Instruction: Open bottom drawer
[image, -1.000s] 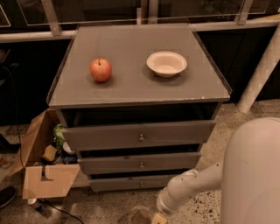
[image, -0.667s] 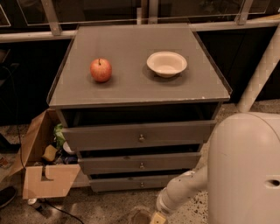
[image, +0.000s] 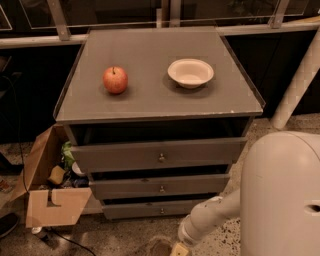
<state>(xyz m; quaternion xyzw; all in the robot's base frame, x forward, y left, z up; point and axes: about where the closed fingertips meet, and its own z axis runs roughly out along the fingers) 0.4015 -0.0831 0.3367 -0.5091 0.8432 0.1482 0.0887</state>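
Low on the cabinet (image: 150, 102) front, at 6 o'clock below the other two: the bottom drawer (image: 135, 210), narrowest grey front, small round knob (image: 161, 210) at its centre, untouched. Directly above at 12 o'clock, the mid-sized drawer front (image: 125, 187), then the widest drawer front (image: 120, 156) under a dark gap. At 5 o'clock from the knob, down near the floor and apart from the drawer: the pincer (image: 178, 248), pale yellowish, cut off by the lower edge of the view; open or closed, cannot tell. Leading to it from 3 o'clock, the white arm (image: 210, 220), beside the bulky white robot body (image: 282, 195). On the cabinet top, a red apple (image: 115, 79) toward 9 o'clock and a cream bowl (image: 190, 72) toward 3 o'clock, well apart. On the floor at 9 o'clock of the cabinet, an open cardboard box (image: 50, 206) with odds and ends inside.
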